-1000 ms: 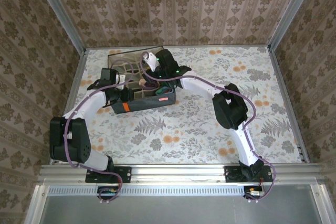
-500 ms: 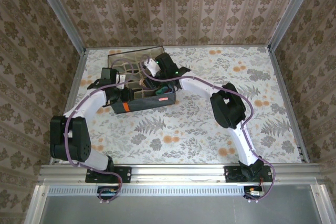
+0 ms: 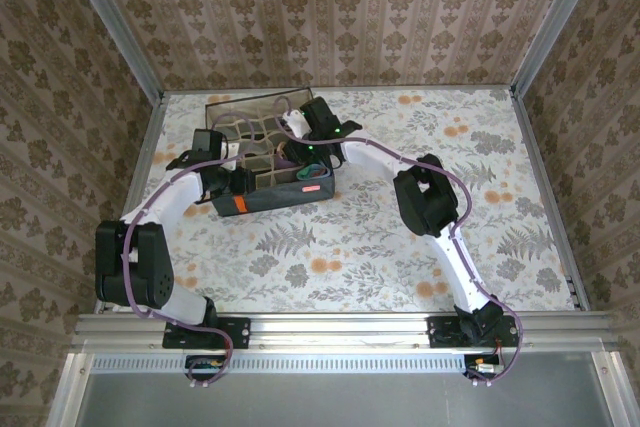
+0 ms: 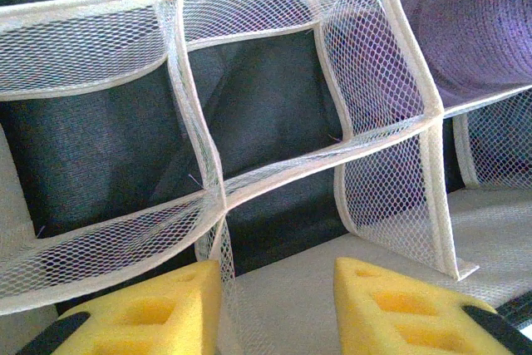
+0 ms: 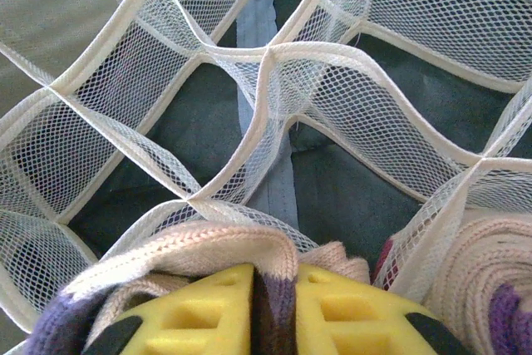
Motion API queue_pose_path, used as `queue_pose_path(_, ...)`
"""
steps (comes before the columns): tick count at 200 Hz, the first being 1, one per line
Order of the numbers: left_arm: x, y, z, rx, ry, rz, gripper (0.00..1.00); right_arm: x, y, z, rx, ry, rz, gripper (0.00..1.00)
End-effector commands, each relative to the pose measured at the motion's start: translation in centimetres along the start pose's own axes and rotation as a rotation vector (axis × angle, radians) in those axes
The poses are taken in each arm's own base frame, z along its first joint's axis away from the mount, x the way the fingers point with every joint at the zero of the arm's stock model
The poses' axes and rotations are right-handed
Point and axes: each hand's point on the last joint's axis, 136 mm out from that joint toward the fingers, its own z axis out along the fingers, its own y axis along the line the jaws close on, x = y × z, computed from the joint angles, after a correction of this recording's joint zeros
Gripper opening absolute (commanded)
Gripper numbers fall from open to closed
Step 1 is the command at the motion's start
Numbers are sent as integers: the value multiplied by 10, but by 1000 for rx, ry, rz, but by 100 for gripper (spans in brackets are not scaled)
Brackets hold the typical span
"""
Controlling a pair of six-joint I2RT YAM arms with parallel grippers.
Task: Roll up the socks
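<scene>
The right hand (image 5: 274, 309) pinches a purple and tan sock (image 5: 187, 247) between its yellow pads, low over the white mesh dividers (image 5: 266, 114) of the dark box (image 3: 275, 197). Just right of it, a rolled sock (image 5: 486, 276) sits in a compartment. The left hand (image 4: 278, 305) stands open, pads apart, at the box's near left edge. The box sits far left on the desk (image 3: 400, 247).

a staged robot test cell is indicated by damask-papered wall panels (image 3: 340, 17) framed in aluminium rails (image 3: 340, 327), a floral-covered table (image 3: 520, 197), and a left arm (image 3: 160, 207) and right arm (image 3: 455, 257) bolted at its near edge.
</scene>
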Motion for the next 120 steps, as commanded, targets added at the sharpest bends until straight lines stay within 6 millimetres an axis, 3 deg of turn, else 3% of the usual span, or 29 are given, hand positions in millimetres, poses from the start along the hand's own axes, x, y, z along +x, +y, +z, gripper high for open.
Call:
queue_pose_path(1,-5,0,-3,-1,15,11,39,44,-1,14,-2,156,17,10)
queue_pose_path(13,-10,-1,-7,-1,10,20,39,42,1,12,-4,170,3,12)
queue_pose_path(23,-16,-3,-11,1,0,31,39,36,4,7,-8,164,2,21)
queue_pose_path(58,-50,-16,-41,12,-87,91,46,-14,2,-31,36,71,19,46)
queue_pose_path(87,-78,-27,-74,5,-170,147,51,-64,-2,-75,55,-20,47,50)
queue_pose_path(120,-98,-25,-119,-46,-277,195,56,-94,0,-123,75,-85,51,52)
